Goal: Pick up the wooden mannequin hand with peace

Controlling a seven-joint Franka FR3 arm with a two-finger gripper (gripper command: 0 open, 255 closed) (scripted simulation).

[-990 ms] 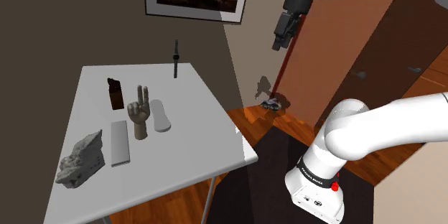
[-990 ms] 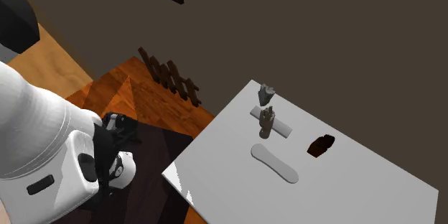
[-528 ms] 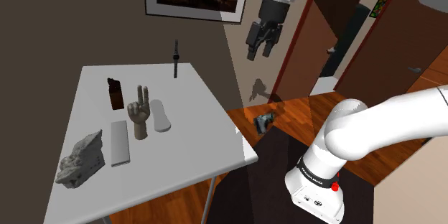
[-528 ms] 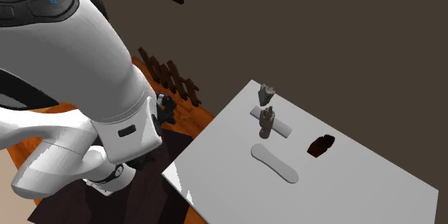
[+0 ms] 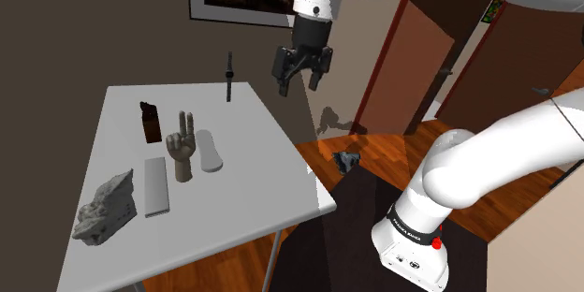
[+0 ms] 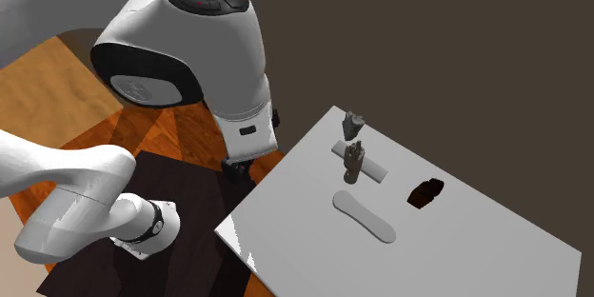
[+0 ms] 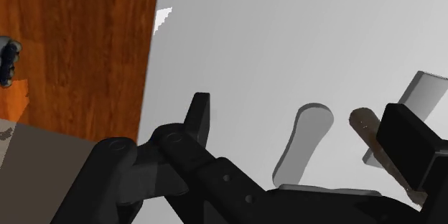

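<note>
The mannequin hand (image 5: 182, 150) stands upright on the white table (image 5: 243, 201), two fingers raised in a peace sign; it looks grey-brown. In the second exterior view the mannequin hand (image 6: 354, 162) stands against a grey slab (image 6: 373, 168). My gripper (image 5: 299, 77) hangs open, high above the table's edge at the shoulder view's right, well away from the hand. In the wrist view the fingers (image 7: 199, 118) stand wide apart and the mannequin hand (image 7: 366, 125) peeks out beside the other finger. The gripper (image 6: 240, 169) is partly hidden under the arm.
On the table are a dark brown bottle (image 5: 149, 122), a white oblong piece (image 5: 211, 153), the grey slab (image 5: 155, 185), a grey rock (image 5: 105, 208) and a thin black upright post (image 5: 228, 77). Wooden floor (image 7: 79, 50) lies beside the table. A small dark object (image 5: 347, 158) lies on the floor.
The arm has swung from the doorway toward the shoulder view's left and come down, bringing the open gripper to the table's edge. The things on the table have not moved.
</note>
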